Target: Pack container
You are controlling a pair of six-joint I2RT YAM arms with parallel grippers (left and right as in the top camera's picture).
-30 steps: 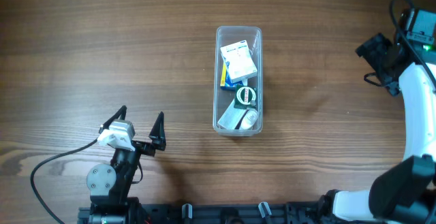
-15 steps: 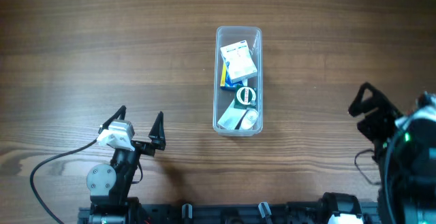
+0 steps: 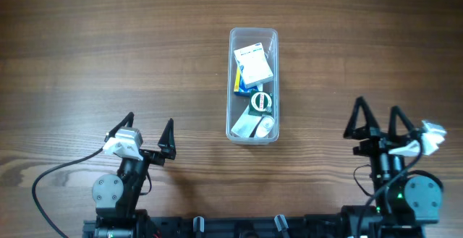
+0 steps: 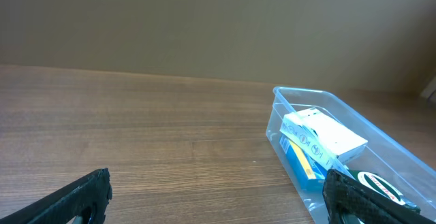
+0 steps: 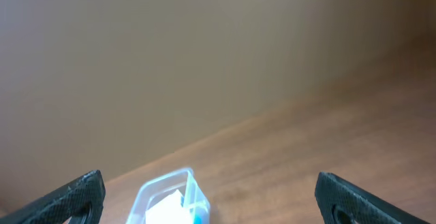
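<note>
The clear plastic container [image 3: 233,86] stands at the table's middle, long side running away from me. It holds a white box [image 3: 254,64] on a blue and yellow box [image 3: 239,86], a green-capped bottle [image 3: 260,101] and a white item [image 3: 255,126]. It also shows in the left wrist view [image 4: 283,108] and the right wrist view [image 5: 139,198]. My left gripper [image 3: 150,128] is open and empty at the front left. My right gripper [image 3: 375,119] is open and empty at the front right. Both are well apart from the container.
The wooden table [image 3: 108,50] surrounds the container. A black cable [image 3: 51,174] runs by the left arm's base at the front edge. A plain wall stands behind the table in both wrist views.
My right arm has swung from the far right edge back to the front right, near its base, with the gripper open. The left arm and the container have not moved.
</note>
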